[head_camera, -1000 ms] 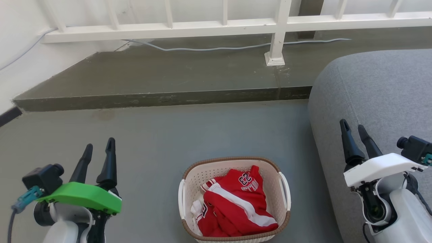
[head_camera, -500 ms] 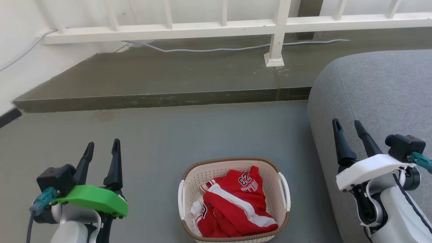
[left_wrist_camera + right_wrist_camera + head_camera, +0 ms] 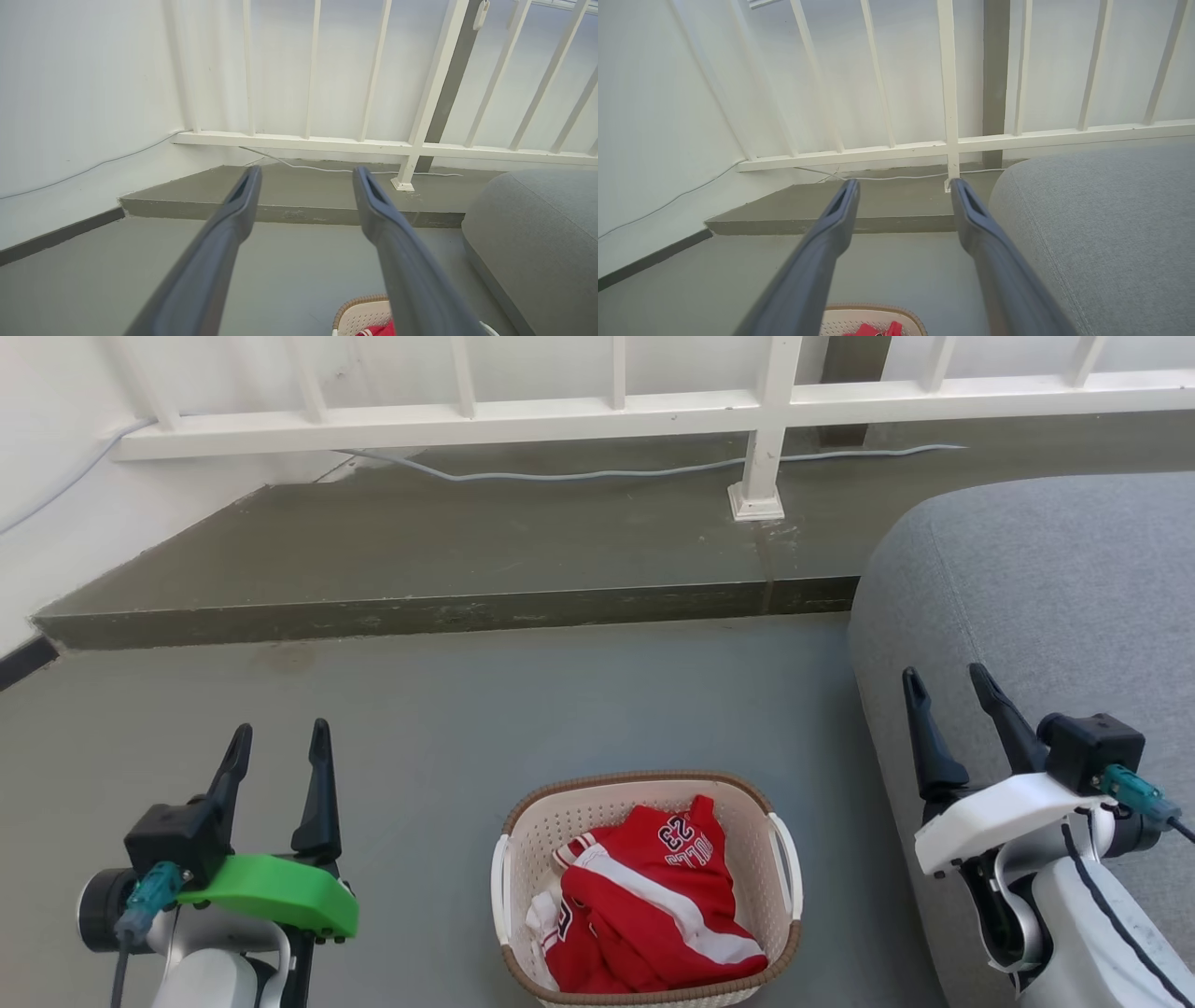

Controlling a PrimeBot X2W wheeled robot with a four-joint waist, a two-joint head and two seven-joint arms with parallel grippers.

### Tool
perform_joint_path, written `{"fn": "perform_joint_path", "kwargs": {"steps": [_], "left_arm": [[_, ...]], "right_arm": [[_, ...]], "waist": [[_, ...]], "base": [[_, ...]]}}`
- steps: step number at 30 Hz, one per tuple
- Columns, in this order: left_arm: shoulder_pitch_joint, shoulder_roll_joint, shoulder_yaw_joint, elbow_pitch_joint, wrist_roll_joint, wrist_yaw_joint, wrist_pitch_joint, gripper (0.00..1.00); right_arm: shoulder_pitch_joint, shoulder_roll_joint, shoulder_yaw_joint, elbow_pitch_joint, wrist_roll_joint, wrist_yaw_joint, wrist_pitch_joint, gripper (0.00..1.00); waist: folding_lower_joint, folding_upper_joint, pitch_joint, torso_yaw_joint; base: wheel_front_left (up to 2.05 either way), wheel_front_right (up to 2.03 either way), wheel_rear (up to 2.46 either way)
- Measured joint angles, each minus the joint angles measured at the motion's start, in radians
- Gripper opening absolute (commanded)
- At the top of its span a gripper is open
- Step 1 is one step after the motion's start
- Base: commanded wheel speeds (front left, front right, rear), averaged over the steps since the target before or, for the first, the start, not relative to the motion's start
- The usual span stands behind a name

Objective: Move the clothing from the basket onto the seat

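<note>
The red jersey (image 3: 653, 915) lies crumpled inside the basket (image 3: 644, 782), long axis near-to-far, lettered end toward the far rim. It sits between and below both grippers. The left gripper (image 3: 280, 733) and right gripper (image 3: 943, 674) stand wide apart, empty. The right appears beside the seat (image 3: 1055, 579).

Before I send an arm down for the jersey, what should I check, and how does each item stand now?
1. Left gripper open, nothing between its fingers: ok.
2. Right gripper open, nothing between its fingers: ok.
3. Jersey lying inside the basket, uncovered from above: ok.
4. Basket upright on the floor, between the two grippers: ok.
5. Seat close at the basket's right, next to the right gripper: ok.
6. Anything more lying under the jersey: cannot tell.
</note>
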State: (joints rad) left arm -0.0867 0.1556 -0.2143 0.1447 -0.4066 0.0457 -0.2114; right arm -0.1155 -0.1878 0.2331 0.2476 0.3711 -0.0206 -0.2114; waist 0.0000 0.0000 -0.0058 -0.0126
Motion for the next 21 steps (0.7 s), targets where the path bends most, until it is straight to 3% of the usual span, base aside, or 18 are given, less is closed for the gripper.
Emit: {"fn": "perform_joint_path", "kwargs": {"steps": [10,21], "left_arm": [[0.000,0.003,-0.021,0.007,0.107,0.017,-0.009,1.00],[0.000,-0.003,-0.018,0.034,0.102,0.018,0.014,1.00]], "right_arm": [[-0.009,-0.003,0.018,0.018,-0.102,-0.007,-0.037,1.00],[-0.016,0.000,0.009,0.033,-0.107,0.002,-0.039,1.00]], "waist": [[0.0000,0.0000,0.001,0.000],[0.0000,0.0000,0.004,-0.001]], "base": [[0.00,0.00,0.00],[0.00,0.00,0.00]]}}
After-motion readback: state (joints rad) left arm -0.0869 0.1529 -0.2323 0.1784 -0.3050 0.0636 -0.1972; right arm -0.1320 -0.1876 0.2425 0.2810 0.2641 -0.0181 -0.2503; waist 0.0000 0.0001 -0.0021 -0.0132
